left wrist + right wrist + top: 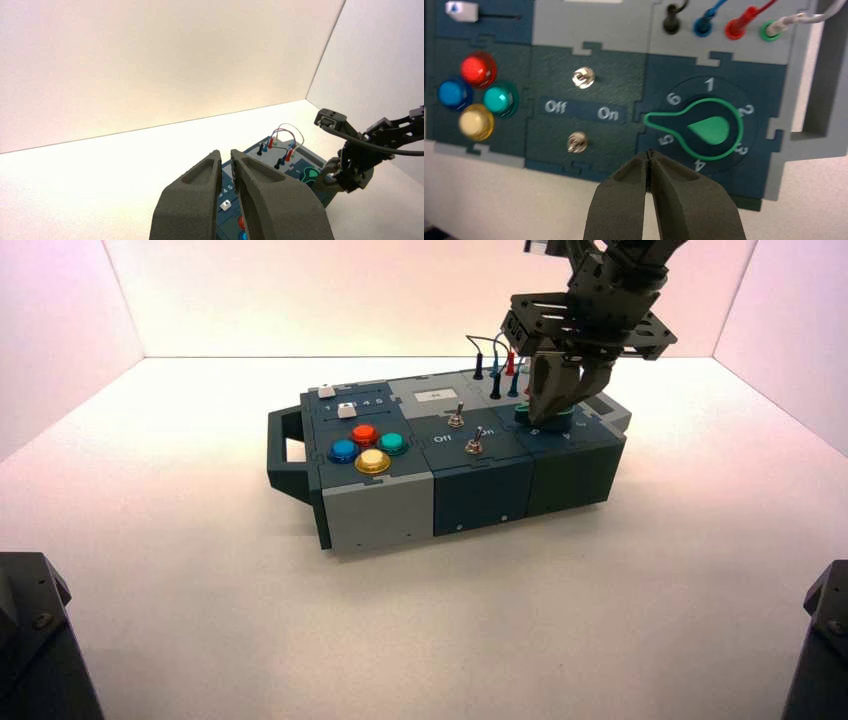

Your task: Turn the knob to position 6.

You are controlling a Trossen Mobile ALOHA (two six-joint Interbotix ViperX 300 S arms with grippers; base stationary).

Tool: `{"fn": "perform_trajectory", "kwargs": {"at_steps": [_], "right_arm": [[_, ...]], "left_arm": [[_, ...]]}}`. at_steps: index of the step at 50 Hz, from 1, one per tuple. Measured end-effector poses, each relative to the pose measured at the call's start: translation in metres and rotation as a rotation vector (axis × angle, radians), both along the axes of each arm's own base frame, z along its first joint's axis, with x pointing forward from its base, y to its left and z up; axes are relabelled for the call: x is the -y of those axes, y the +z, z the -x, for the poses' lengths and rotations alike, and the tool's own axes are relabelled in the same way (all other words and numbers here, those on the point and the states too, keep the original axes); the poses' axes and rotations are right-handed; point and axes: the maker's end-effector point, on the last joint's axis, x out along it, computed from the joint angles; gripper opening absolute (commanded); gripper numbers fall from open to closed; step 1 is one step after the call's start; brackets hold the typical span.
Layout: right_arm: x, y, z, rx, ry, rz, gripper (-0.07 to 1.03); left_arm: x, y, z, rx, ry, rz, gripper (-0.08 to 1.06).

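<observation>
The knob (709,129) is a dark green teardrop dial with a brighter green top, on the box's right section. Its pointed tip lies between the printed 6 and 5. My right gripper (650,152) is shut and empty, with its tips just off the knob's tip near the 5. In the high view the right gripper (546,418) leans down over the knob (562,421) and hides most of it. My left gripper (226,153) is held high and far from the box, its jaws close together with a narrow slit, holding nothing.
The box (480,480) has a handle (285,450) at its left end. Red, blue, teal and yellow push buttons (476,95) sit left of two metal toggle switches (583,78) lettered Off and On. Wires plug into sockets (719,27) behind the knob.
</observation>
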Motion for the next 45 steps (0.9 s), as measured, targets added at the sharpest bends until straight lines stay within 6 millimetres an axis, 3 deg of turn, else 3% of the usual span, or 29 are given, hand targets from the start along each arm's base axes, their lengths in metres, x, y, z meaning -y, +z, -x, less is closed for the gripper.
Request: {"fn": "perform_trajectory", "kwargs": {"at_steps": [45], "right_arm": [[-0.006,-0.01,-0.025,0.0,-0.001,0.017,-0.02]], "left_arm": [[0.0,0.0,0.0,0.002,0.001,-0.002,0.13]]}}
